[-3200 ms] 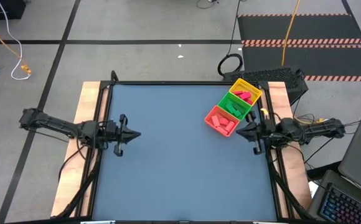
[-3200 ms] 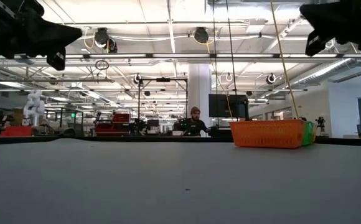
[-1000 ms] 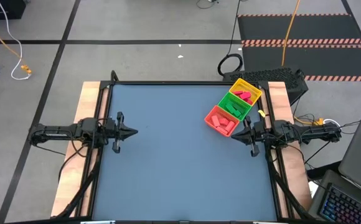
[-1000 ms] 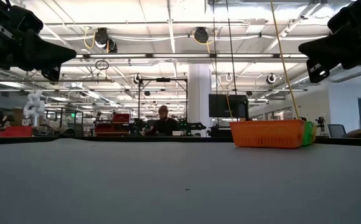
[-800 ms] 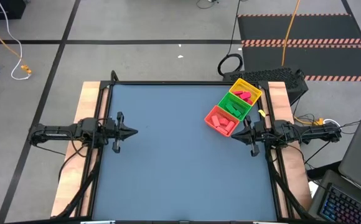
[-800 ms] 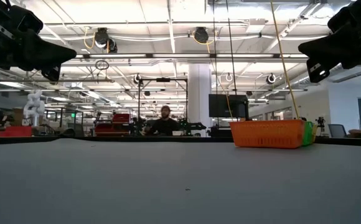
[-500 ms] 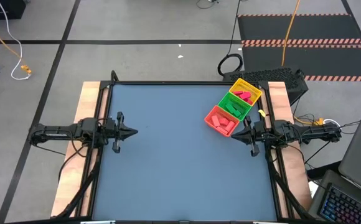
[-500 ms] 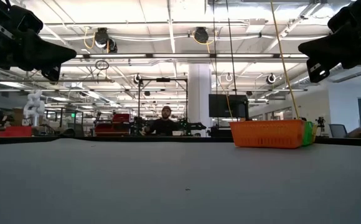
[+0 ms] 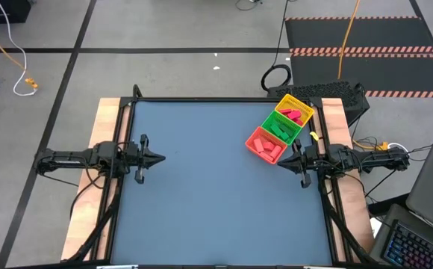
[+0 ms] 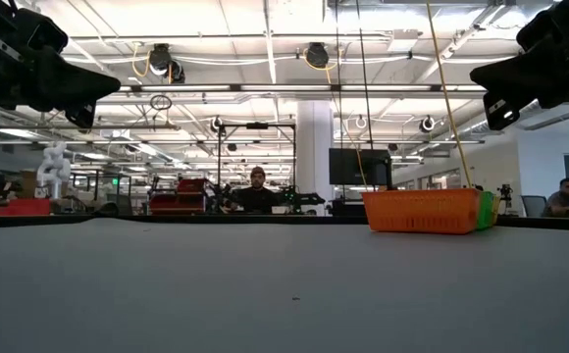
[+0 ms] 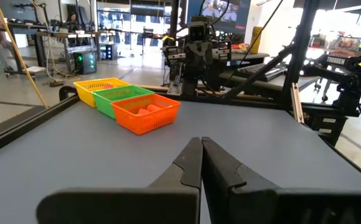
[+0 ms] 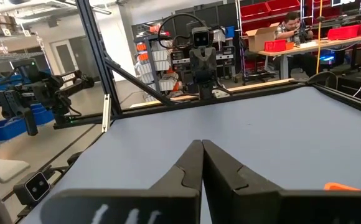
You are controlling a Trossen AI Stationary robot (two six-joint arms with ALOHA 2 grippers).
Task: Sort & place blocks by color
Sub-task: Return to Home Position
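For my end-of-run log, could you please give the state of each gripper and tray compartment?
Left gripper: jaws shut, empty, raised at the table's left side.
Right gripper: jaws shut, empty, raised at the table's right side.
Yellow plastic mesh compartment: holds small pink-red blocks.
Green plastic mesh compartment: holds small green blocks.
Orange-red plastic mesh compartment: holds further pink-red blocks.

- High cam: overhead, straight down, far off; takes in whole table (image 9: 201, 202), left arm (image 9: 75, 158), right arm (image 9: 366, 158).
- Low cam: tabletop level, looks across into room; shares tray (image 10: 427, 212) w/ high + L wrist.
- Wrist cams: close behind own fingers (image 11: 190, 171), facing each other across table.
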